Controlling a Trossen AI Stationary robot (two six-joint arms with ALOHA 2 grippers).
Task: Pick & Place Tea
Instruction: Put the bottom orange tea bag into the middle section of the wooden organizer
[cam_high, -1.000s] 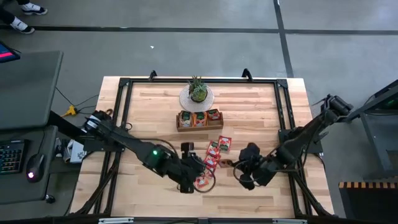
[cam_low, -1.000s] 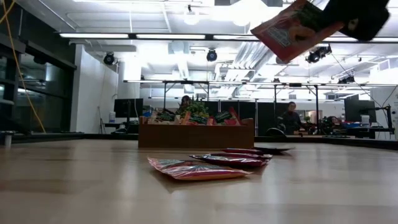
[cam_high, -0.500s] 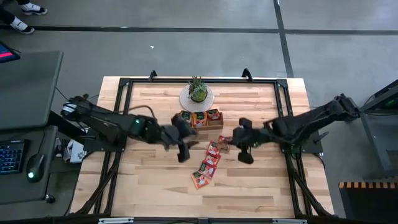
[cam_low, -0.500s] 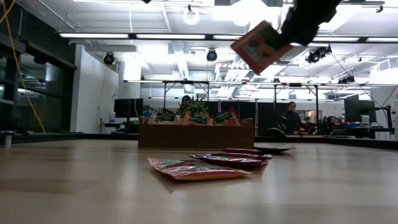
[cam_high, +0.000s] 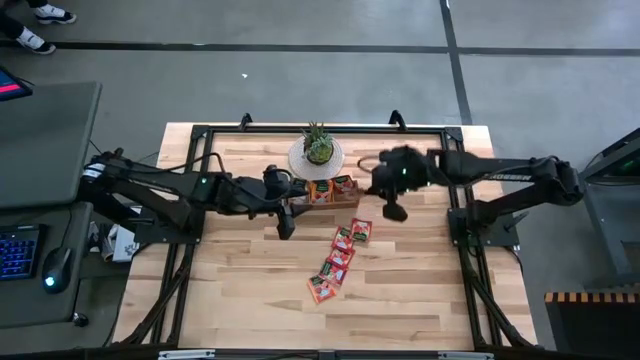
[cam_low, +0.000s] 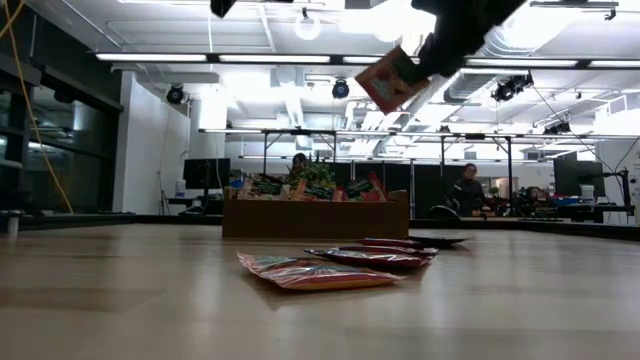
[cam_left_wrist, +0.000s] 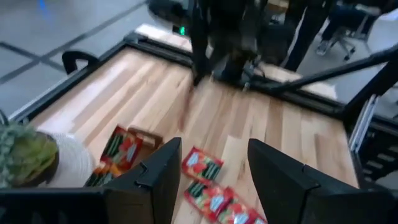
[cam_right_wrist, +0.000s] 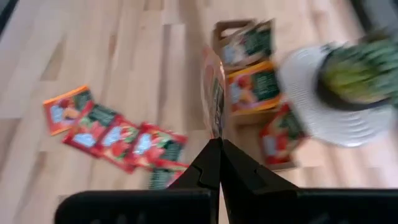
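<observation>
Loose sachets (cam_high: 338, 262) left in a diagonal row at lower centre of the high view. Beyond them, left claw (cam_high: 283, 218) pulled back left of the tray (cam_high: 320, 192) — fingers apart, empty. Right claw (cam_high: 392, 208) now swung up beside the tray's right end — clamped on one sachet (cam_right_wrist: 214, 99), edge-on, probably about to drop in.

Red-orange tea sachets (cam_high: 338, 262) strewn on table, others in tray

Bright, even overhead light; ceiling strips (cam_low: 300, 57) glare in low view — wrist views motion-blurred; shadows soft.
</observation>
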